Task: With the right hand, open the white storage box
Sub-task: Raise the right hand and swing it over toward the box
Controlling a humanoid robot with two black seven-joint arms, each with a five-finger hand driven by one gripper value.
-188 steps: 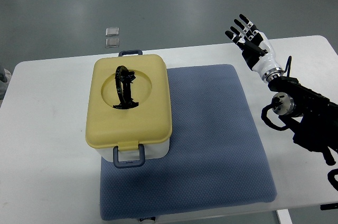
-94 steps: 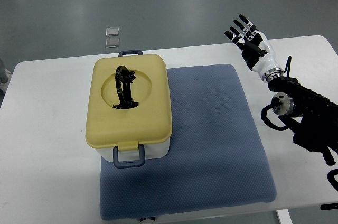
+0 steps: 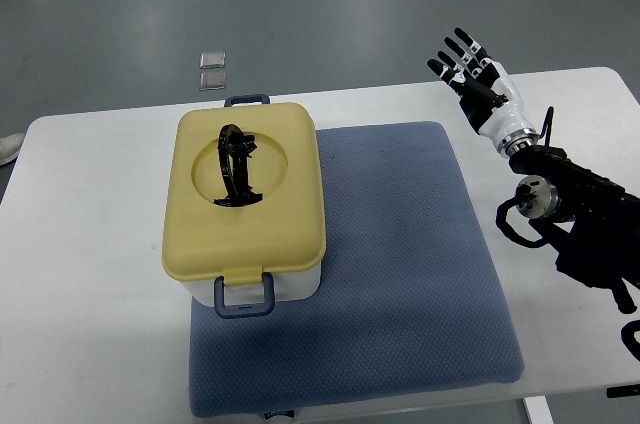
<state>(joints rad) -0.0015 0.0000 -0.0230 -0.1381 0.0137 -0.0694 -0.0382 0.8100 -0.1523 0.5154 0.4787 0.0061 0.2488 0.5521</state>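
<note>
Blue mat (image 3: 400,274): soft, quilted fabric with a fine dotted weave, rounded corners, lying flat on the smooth white counter (image 3: 90,304) and reaching its near edge.

White storage box (image 3: 245,206): rounded rectangular plastic, white body, pale yellow lid closed on top. Blue-grey loop latch (image 3: 245,296) at the near side, a matching one (image 3: 247,100) at the far side. Black carry handle (image 3: 235,166) lies in a round recess in the lid. Box rests on the mat's left edge, partly over bare counter.

Right hand (image 3: 470,74): black jointed fingers (image 3: 458,45) on a white glossy palm and wrist, black arm links behind it. Fingers spread apart and pointing about level, toward the far left, holding nothing. It hovers over the counter's far right part. The box sits well to the left of the hand and nearer the camera, no contact.

Beyond the counter, two small clear square items (image 3: 212,69) lie on the grey floor.

No legible writing or labels.
</note>
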